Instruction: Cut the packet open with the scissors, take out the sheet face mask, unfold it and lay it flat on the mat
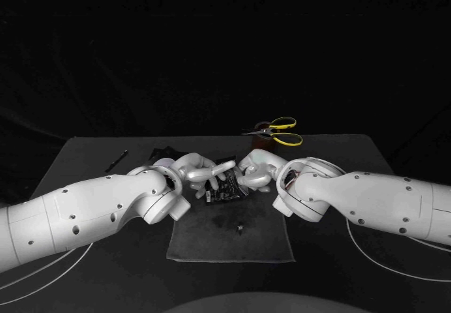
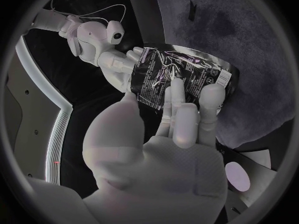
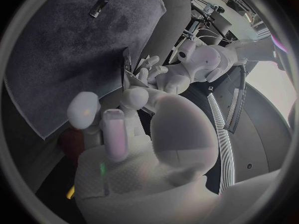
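Both hands hold a dark printed packet between them, just above the far end of the dark grey mat. My left hand grips its left side and my right hand its right side. In the left wrist view the left hand's fingers press on the packet's printed face, while the right hand pinches the far edge. The right wrist view shows the packet edge-on beyond my right hand, with the left hand behind it. Yellow-handled scissors lie at the table's far edge.
A small dark scrap lies on the middle of the mat. A thin black stick and a dark crumpled bit lie at the table's far left. White cables trail by both arms.
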